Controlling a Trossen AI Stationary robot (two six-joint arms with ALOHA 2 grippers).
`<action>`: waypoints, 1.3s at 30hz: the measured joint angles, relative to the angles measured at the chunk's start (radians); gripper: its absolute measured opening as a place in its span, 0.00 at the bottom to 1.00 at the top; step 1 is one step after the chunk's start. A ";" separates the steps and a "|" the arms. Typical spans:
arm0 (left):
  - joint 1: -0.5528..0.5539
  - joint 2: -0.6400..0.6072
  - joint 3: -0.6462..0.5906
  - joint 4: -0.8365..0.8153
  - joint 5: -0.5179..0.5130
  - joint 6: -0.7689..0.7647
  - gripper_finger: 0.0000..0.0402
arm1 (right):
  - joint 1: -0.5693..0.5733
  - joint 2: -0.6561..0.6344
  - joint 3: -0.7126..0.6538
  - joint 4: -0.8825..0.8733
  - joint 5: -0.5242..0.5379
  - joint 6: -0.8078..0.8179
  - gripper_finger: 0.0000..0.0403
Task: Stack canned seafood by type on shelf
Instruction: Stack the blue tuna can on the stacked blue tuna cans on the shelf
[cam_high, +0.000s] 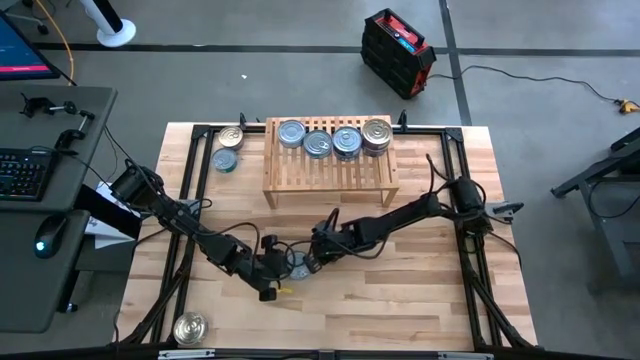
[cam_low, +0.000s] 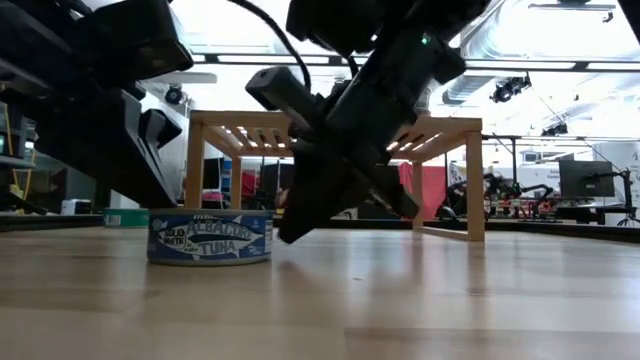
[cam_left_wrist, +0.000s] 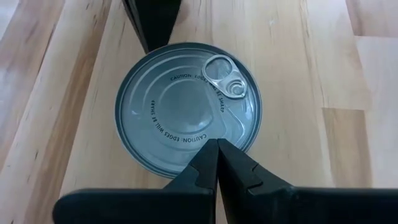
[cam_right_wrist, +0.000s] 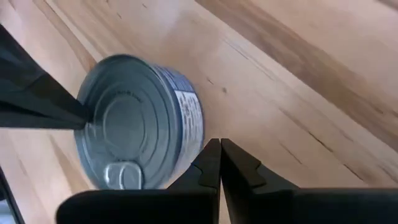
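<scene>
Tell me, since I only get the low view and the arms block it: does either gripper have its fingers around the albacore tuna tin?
Observer: No. The left gripper is shut, with its tip against the rim of the albacore tuna tin.
Operator: And the right one?
Observer: The right gripper is shut too, its tip at the opposite side of the tin, by the label wall.
Operator: How full is the shelf?
Observer: Four tins stand in a row along the far part of the shelf.
</scene>
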 joint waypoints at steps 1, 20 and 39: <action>0.001 0.000 0.000 0.000 -0.001 0.000 0.00 | 0.000 0.004 0.000 0.008 0.001 0.004 0.00; 0.004 -0.002 0.000 0.018 0.004 0.021 0.00 | 0.006 0.009 0.058 0.120 -0.025 0.024 0.00; -0.001 0.002 -0.002 0.119 -0.028 0.073 0.00 | 0.011 0.006 0.190 0.130 -0.054 -0.048 0.00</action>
